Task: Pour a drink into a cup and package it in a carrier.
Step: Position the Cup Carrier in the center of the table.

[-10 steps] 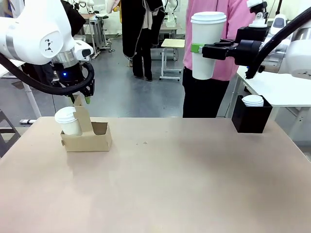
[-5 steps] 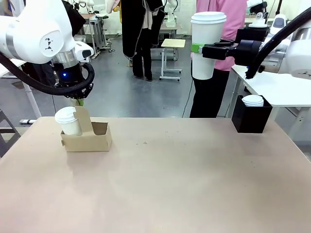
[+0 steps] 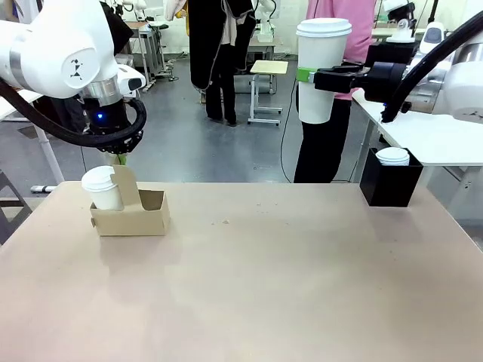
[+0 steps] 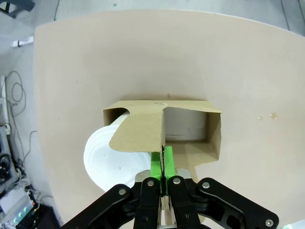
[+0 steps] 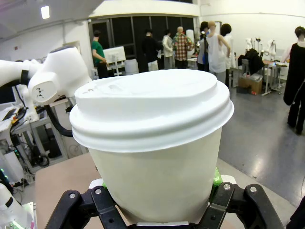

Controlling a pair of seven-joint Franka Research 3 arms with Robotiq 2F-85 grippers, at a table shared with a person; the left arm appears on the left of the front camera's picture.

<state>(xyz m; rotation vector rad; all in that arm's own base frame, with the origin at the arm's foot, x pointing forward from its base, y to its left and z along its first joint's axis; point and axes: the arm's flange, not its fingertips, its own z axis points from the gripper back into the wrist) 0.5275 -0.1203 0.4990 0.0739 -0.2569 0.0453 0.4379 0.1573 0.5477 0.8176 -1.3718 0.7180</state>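
Front view: the brown cardboard carrier [image 3: 143, 220], with a small cup [image 3: 102, 188] in one slot, sits directly below the left gripper [image 3: 121, 158]. The right gripper [image 3: 315, 76] clamps the tall cup [image 3: 321, 98].
Left wrist view: the green fingers [image 4: 156, 164] are pinched tight on the carrier's handle tab [image 4: 140, 133], hiding its near edge.
Right wrist view: the fingers [image 5: 217, 177] squeeze the tall cup, whose base is cut off.

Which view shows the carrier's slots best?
Left wrist view: it looks down into the carrier, one slot empty, a lidded cup in the other. Front view gives its side; right wrist view faces the larger held cup.
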